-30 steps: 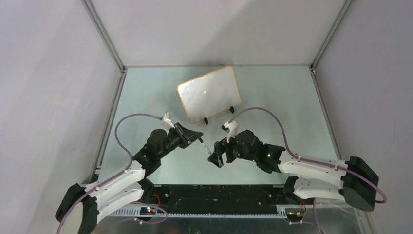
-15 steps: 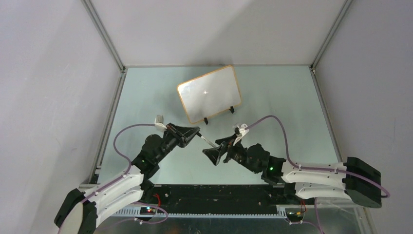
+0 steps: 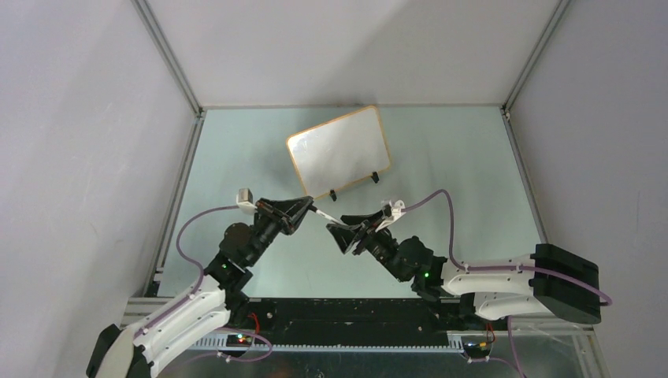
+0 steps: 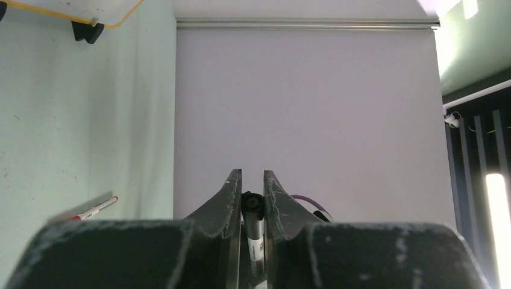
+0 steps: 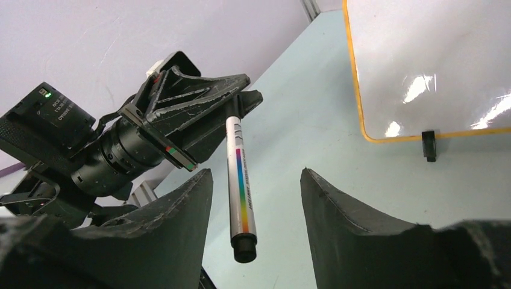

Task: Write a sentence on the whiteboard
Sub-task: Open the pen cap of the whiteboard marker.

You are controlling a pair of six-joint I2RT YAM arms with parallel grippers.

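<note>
The whiteboard [image 3: 339,152] stands tilted at the back middle of the table on two black clip feet, and its face is blank. No sentence shows on it. My left gripper [image 3: 307,207] is shut on a silver marker [image 3: 324,215] with a rainbow stripe, in the air in front of the board. The left wrist view shows the marker's black end [image 4: 253,206] pinched between the left gripper [image 4: 252,176]. My right gripper [image 5: 256,174] is open, with its jaws on either side of the marker [image 5: 240,180] without touching it. The blank board [image 5: 434,60] also shows in the right wrist view.
A small white pen-like thing with a red end [image 4: 94,208] lies on the green table [image 3: 449,157] in the left wrist view. Grey walls enclose the table on three sides. A black rail with the arm bases runs along the near edge.
Both grippers have moved up and away from the near edge, towards the board. The marker stays in the left gripper. The right jaws have partly closed around its free end.
</note>
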